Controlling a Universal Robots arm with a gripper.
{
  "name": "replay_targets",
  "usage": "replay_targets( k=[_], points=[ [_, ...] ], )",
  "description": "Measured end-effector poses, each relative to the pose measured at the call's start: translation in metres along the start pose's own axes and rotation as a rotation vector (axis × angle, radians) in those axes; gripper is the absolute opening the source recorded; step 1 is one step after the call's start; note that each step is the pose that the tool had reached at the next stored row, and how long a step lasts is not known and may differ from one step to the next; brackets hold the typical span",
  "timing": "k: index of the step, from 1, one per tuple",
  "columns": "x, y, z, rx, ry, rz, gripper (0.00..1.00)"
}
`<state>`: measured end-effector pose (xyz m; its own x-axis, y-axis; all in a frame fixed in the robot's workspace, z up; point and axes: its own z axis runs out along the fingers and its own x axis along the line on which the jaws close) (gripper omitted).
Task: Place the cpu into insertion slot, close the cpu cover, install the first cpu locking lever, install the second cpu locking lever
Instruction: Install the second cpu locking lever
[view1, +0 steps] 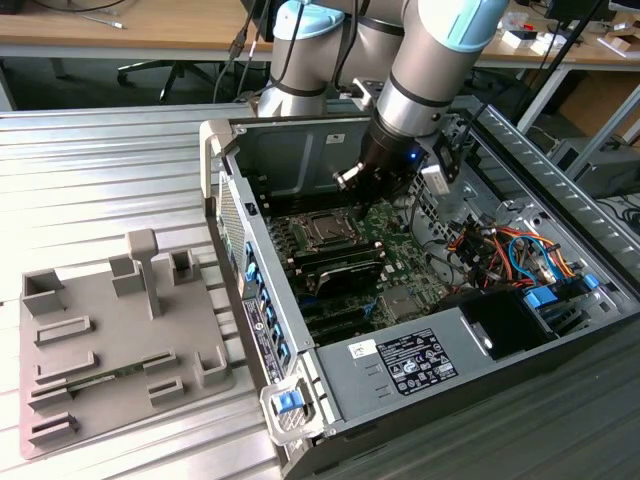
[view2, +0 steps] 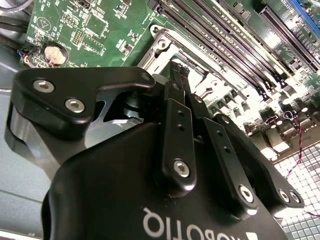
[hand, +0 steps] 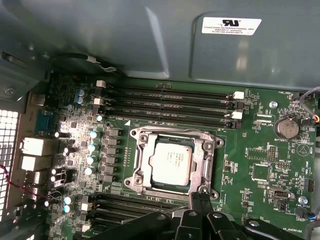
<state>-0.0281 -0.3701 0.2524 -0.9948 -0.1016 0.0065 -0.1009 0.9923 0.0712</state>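
Cpu (hand: 171, 159), grey metal top up, lies flat in the middle of the socket on the green motherboard (hand: 260, 150). In the first wrist view it is just ahead of the pincer's (hand: 201, 197) tips. The cpu cover (hand: 140, 150), a silver frame with an open middle, lies down around the chip with its edges over the chip's border. There is fine print on the chip's top, too small for me to make out.

The pincer is drawn in narrow, its black fingers (hand: 196, 200) close together at the tips, and I see nothing gripped between them. It hangs just over the socket's near edge, and I cannot tell whether it touches the frame. In the second wrist view the pincer (view2: 177, 70) points down at the socket corner, with white lettering across its black body.

Past the socket, on the side away from the pincer, run long black memory slots (hand: 170, 102). A round coin battery (hand: 286, 127) sits off to one side of the pincer, with tiny white board markings next to it. Farther still, a white printed sticker (hand: 231, 25) is stuck on the grey case wall.

In the exterior view the pincer (view1: 350, 180) reaches into the open computer case (view1: 225, 150), just above the cpu (view1: 325, 232). A labelled grey box (view1: 415, 358) lies nearer the camera, and a grey fixture plate (view1: 110, 330) lies well apart from the pincer, outside the case.
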Motion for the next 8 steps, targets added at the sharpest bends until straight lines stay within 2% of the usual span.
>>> replay_targets(
  k=[8],
  points=[
    [0.0005,-0.0049,-0.0003,0.0,0.0,0.0,0.11]
  ],
)
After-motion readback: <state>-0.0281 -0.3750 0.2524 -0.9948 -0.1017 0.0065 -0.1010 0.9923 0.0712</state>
